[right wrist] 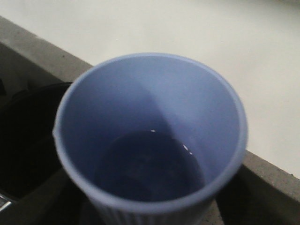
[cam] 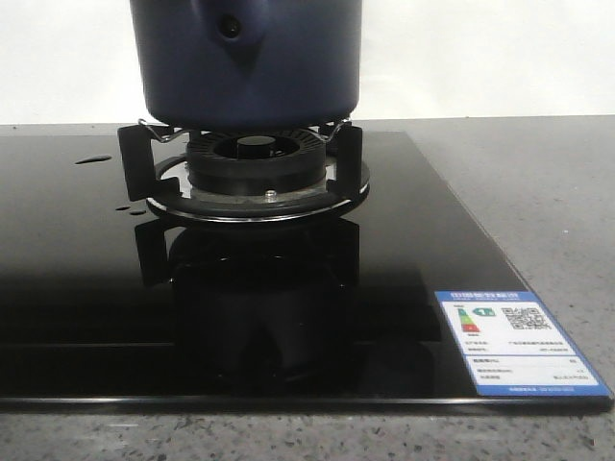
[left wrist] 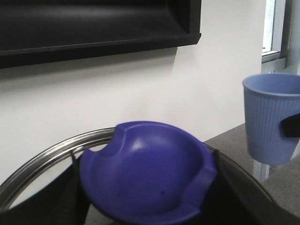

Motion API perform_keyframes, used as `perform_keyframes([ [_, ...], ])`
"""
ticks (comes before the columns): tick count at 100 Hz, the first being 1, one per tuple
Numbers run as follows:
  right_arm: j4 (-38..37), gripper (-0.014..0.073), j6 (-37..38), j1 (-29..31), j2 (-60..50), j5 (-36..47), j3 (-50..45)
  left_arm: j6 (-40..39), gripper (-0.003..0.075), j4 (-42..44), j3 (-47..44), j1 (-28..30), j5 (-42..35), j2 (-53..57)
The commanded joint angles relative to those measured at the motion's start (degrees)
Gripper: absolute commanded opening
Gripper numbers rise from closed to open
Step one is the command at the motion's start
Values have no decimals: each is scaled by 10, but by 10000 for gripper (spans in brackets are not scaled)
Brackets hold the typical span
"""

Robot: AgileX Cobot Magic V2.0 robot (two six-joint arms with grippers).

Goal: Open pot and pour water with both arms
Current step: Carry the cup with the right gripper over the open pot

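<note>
Matte navy cylindrical pot (cam: 248,62) sits on the black burner grate (cam: 245,168) of the glossy glass hob (cam: 86,288), far centre. Ribbed pale-blue cup (right wrist: 150,136), right, holds water. State of both arms' jaws: cannot tell.

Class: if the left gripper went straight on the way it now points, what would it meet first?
The blue lid knob, directly ahead and very close; it may already be touching. Behind it, white wall.
</note>
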State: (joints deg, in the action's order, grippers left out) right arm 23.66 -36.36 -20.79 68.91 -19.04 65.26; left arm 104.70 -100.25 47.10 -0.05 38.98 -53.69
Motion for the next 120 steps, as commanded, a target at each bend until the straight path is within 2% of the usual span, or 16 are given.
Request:
perform_keyframes([
  [1, -1, 204, -34, -8, 15, 14, 55, -5, 190, -65, 18, -5, 14, 10],
  [24, -31, 204, -82, -44, 62, 2, 112, -5, 190, -65, 18, -5, 14, 10],
  [49, -141, 204, -82, -72, 84, 7, 135, -5, 190, -65, 18, -5, 12, 10],
  [64, -231, 204, -82, -85, 96, 7, 135, -5, 190, -65, 18, -5, 11, 10],
  [87, -267, 204, -82, -86, 103, 34, 135, -5, 190, -65, 18, -5, 10, 10],
  [120, -373, 204, -82, -86, 106, 67, 135, -5, 190, -65, 18, -5, 9, 10],
])
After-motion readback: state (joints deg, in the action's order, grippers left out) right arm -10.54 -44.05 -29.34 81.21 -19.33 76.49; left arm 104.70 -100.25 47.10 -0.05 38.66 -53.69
